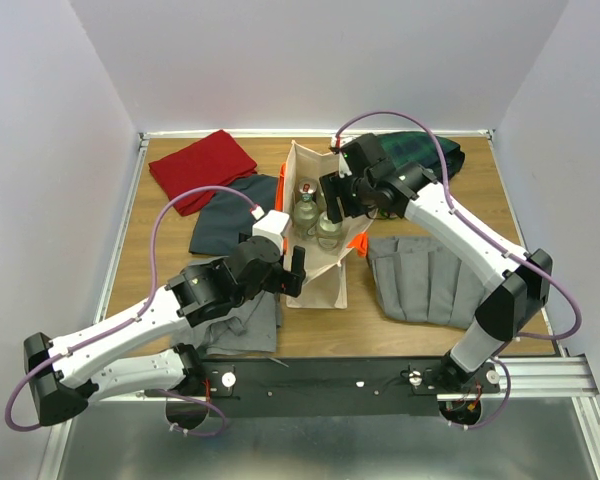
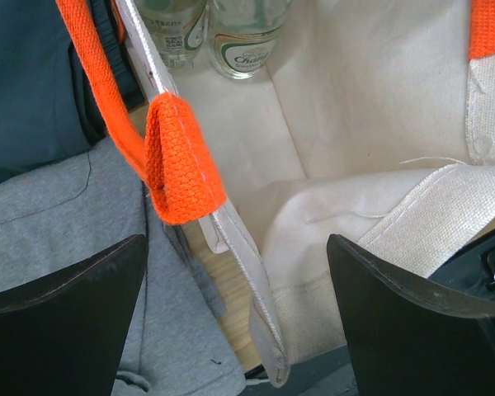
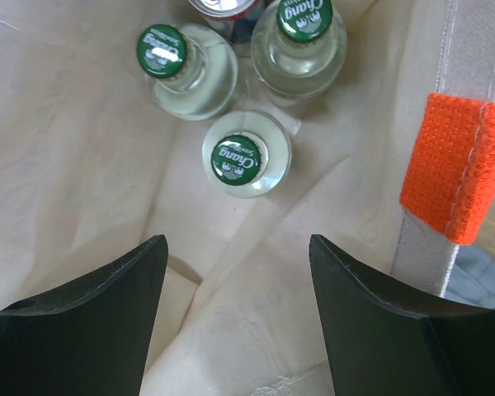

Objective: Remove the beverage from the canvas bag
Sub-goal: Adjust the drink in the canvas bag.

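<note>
Nearest me, the left gripper (image 1: 293, 268) hangs with jaws wide at the near rim of the canvas bag (image 1: 320, 285), which lies mid-surface among folded clothes (image 1: 430, 280). Its wrist camera shows an orange handle (image 2: 181, 161) over that rim. Farther in, the right gripper (image 1: 332, 200) hovers over the bag's mouth, jaws parted and empty. Its wrist view reveals three green-capped bottles (image 3: 246, 155) and a can top (image 3: 223, 7) inside.

Lab test cell, plain white walls (image 1: 310, 60), wooden table (image 1: 500, 190), mounting rail (image 1: 380, 375)
</note>
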`<action>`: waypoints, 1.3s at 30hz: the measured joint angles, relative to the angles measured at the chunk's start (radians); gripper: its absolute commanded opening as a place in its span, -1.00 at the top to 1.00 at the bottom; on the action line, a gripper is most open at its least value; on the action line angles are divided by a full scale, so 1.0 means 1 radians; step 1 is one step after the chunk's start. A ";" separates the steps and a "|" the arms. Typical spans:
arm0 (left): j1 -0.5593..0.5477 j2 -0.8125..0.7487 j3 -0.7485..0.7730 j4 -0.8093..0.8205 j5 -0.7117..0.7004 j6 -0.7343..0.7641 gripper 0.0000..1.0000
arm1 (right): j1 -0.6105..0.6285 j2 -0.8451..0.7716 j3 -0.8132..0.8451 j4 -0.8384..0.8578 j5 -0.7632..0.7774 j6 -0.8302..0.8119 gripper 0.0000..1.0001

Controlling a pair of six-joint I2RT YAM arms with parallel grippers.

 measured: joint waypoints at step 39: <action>0.000 0.013 -0.032 0.048 0.051 0.000 -0.98 | 0.000 0.111 0.052 0.038 0.037 0.014 -0.68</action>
